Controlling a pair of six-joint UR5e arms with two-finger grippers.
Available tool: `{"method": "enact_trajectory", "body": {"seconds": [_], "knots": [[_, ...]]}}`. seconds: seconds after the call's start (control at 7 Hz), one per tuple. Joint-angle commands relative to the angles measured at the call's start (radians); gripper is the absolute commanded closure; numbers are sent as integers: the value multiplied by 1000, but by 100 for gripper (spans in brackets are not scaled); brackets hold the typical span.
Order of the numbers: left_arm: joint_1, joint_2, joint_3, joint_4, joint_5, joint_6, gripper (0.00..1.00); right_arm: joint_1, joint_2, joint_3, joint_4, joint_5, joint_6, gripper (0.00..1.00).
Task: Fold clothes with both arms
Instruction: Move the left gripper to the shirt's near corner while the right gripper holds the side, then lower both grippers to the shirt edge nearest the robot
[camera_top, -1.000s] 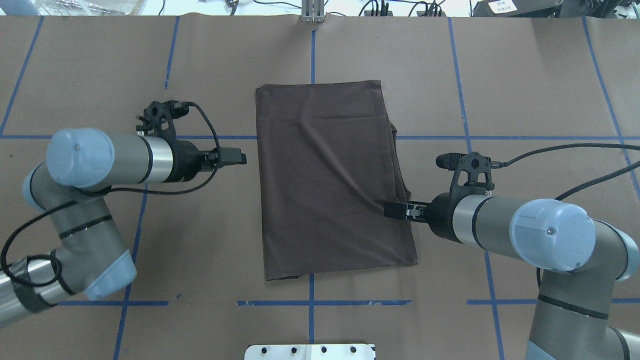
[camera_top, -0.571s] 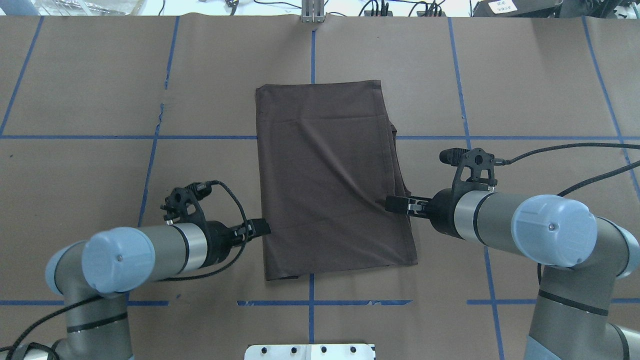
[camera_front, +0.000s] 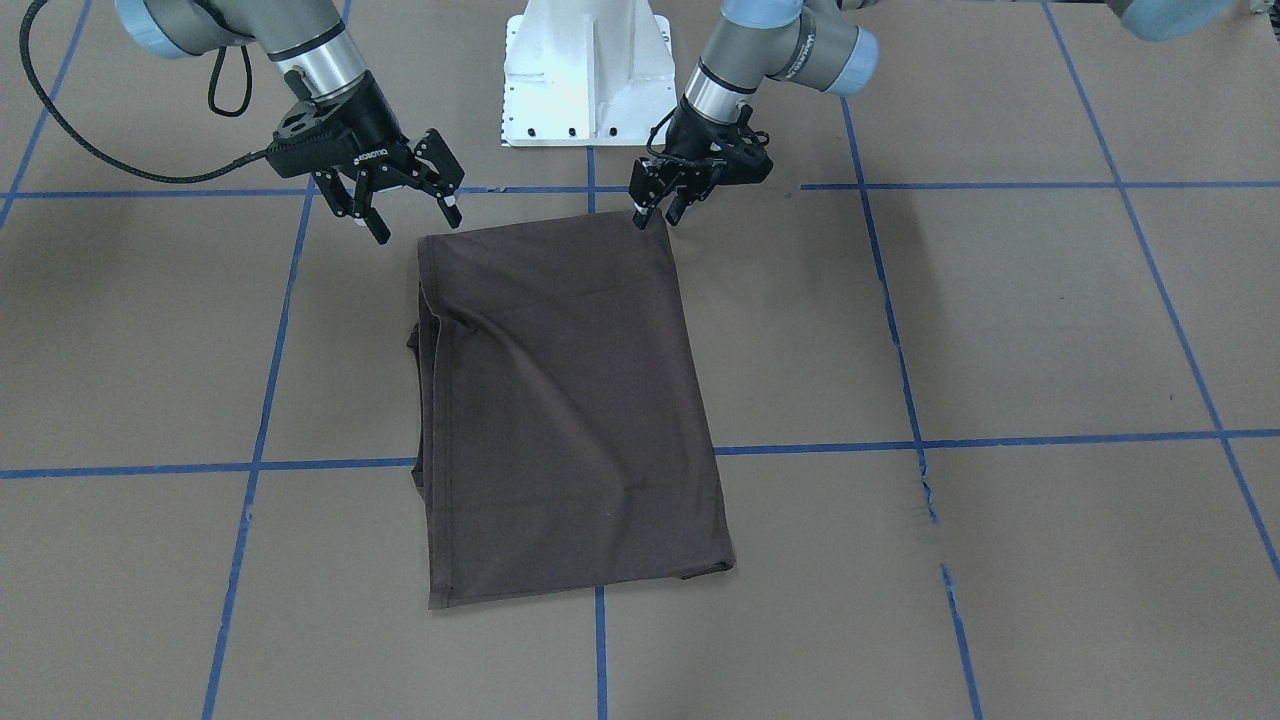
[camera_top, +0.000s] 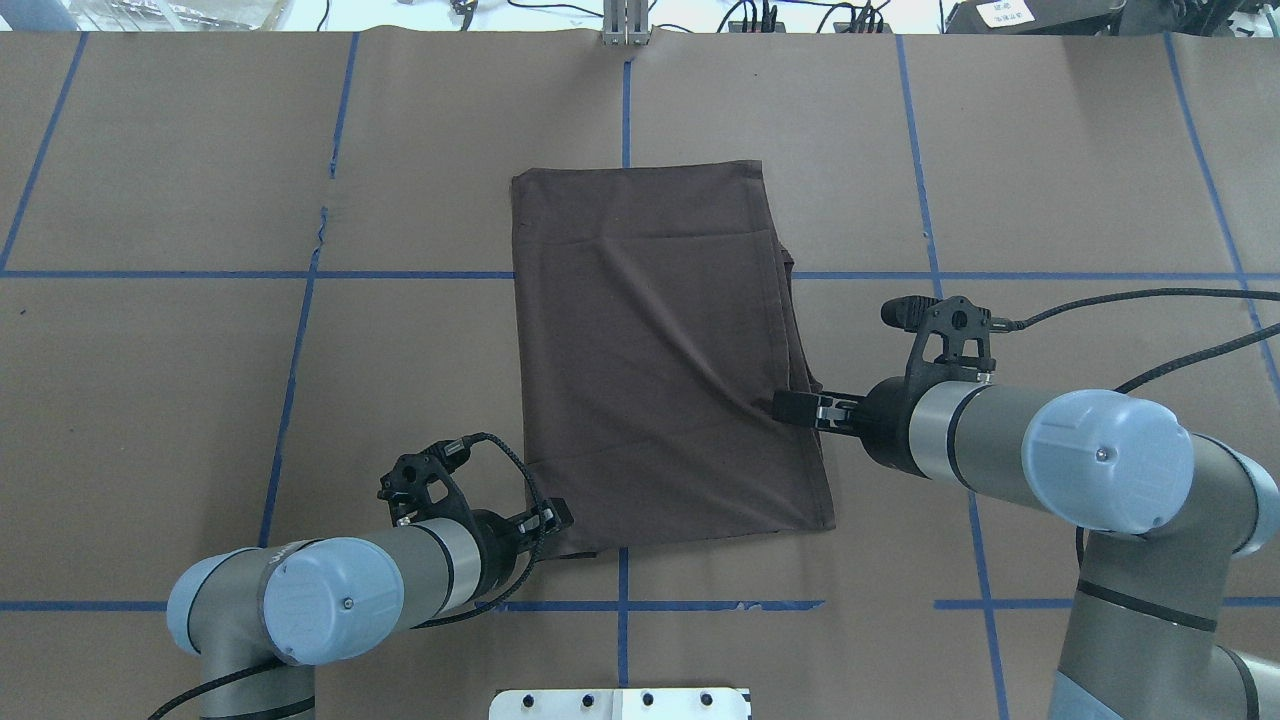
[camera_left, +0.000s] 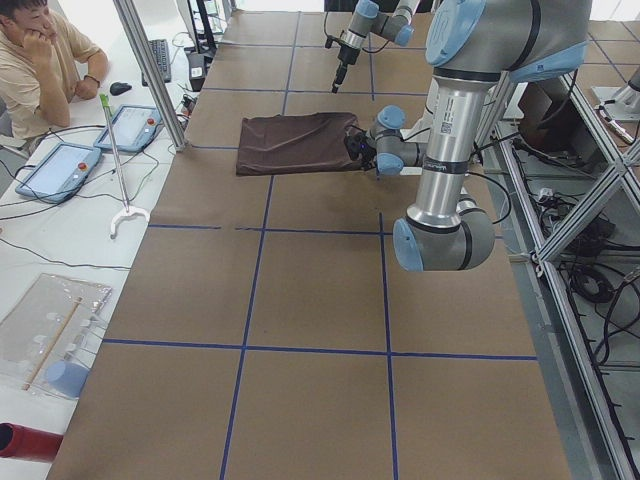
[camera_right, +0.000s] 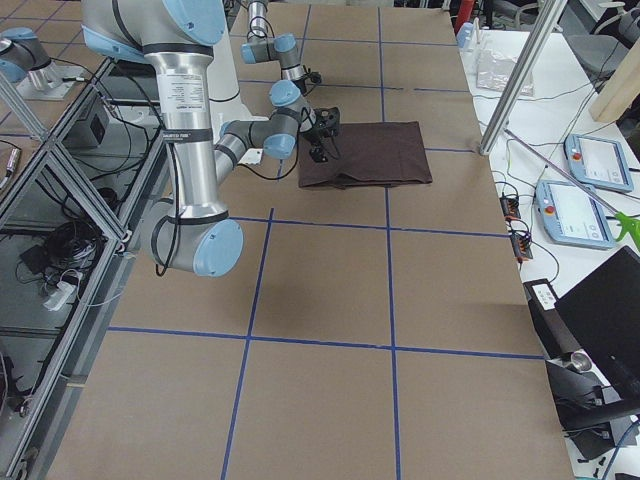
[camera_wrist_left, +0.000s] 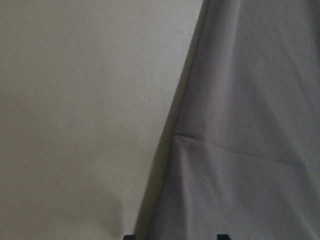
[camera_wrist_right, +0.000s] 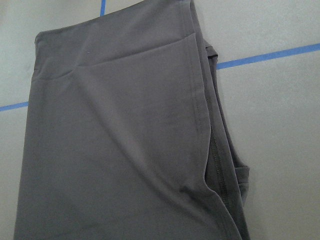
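Right, one dark brown T-shirt (camera_top: 660, 350), already doubled into a long panel, lies flat on the desk (camera_top: 1050, 180) between the two claws. The left claw (camera_front: 655, 220) is down at the shirt's corner nearest the robot, fingers parted, with the hem running in between them and nothing pinched yet. Across the cloth, the right claw (camera_front: 416, 226) hangs spread wide, above the opposite long edge and holding nothing.

The trouble I'd watch for is on the right claw's side, where loose layers poke out past the edge. A shallow bite there could take only the top sheet and let the rest spill. The two claws also sit at different heights and different spots along the shirt, so an uneven lift may skew the fold.

Count: one shirt, two arms, two claws.
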Motion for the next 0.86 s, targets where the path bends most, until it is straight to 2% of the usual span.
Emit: {"method": "enact_trajectory", "body": {"seconds": [0.0, 0.29, 0.57, 0.71], "knots": [[1, -2, 5, 1, 0, -1, 37, 0, 0, 1, 0, 0, 1, 0], [4, -3, 6, 1, 0, 1, 37, 0, -3, -1, 0, -2, 1, 0], [7, -9, 5, 1, 1, 1, 58, 0, -3, -1, 0, -2, 1, 0], [19, -9, 5, 1, 1, 1, 58, 0, -3, 1, 0, -2, 1, 0]]}}
